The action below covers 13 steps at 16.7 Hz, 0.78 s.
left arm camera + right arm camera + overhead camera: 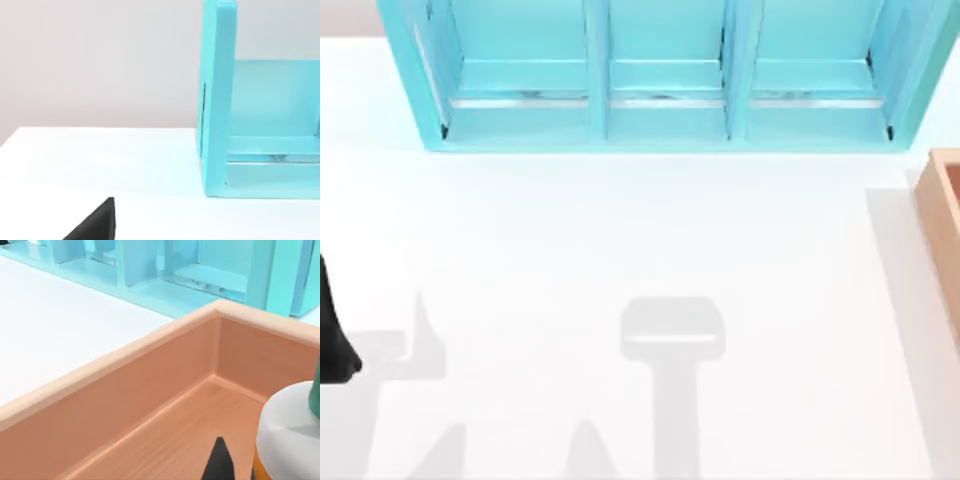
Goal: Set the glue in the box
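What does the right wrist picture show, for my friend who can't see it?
A small white glue bottle with a green cap sits close to the camera, over the wooden floor inside a tan box. A dark fingertip pokes in beside it, and a turquoise shelf unit stands on the white table beyond.

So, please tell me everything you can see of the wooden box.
The box is light tan with a wood-grain look, open at the top, with thick straight walls and rounded rims meeting at an inner corner. It stands on the white table at its right edge, near the turquoise shelf unit. In the right wrist view, the glue, a white bottle with a green cap, is seen over the box's floor; whether it touches the floor cannot be told.
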{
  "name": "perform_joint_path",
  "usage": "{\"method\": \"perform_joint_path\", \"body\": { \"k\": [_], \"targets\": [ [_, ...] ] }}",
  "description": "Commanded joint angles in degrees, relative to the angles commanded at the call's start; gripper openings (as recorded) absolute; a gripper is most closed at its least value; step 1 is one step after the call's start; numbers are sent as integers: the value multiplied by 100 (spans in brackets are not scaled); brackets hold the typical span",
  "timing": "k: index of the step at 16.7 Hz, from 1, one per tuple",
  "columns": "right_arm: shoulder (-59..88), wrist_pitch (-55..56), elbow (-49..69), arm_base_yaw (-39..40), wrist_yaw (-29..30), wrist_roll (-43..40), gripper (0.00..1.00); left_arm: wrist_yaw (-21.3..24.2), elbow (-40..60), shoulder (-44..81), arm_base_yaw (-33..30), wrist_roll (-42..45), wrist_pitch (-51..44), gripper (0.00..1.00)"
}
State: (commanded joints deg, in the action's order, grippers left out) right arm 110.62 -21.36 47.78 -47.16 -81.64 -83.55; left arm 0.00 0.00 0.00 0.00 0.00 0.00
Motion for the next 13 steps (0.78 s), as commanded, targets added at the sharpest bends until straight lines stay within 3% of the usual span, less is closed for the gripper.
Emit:
{"method": "perform_joint_path", "body": {
  "k": [3, 9, 13],
  "targets": [
    [-13, 509, -97, 192, -143, 421, 0, 0, 0, 0, 0, 0, 0, 100],
    [-15, 587, -111, 224, -169, 479, 0, 0, 0, 0, 0, 0, 0, 100],
    [-15, 587, -111, 224, -169, 479, 30, 0, 0, 0, 0, 0, 0, 100]
  ]
}}
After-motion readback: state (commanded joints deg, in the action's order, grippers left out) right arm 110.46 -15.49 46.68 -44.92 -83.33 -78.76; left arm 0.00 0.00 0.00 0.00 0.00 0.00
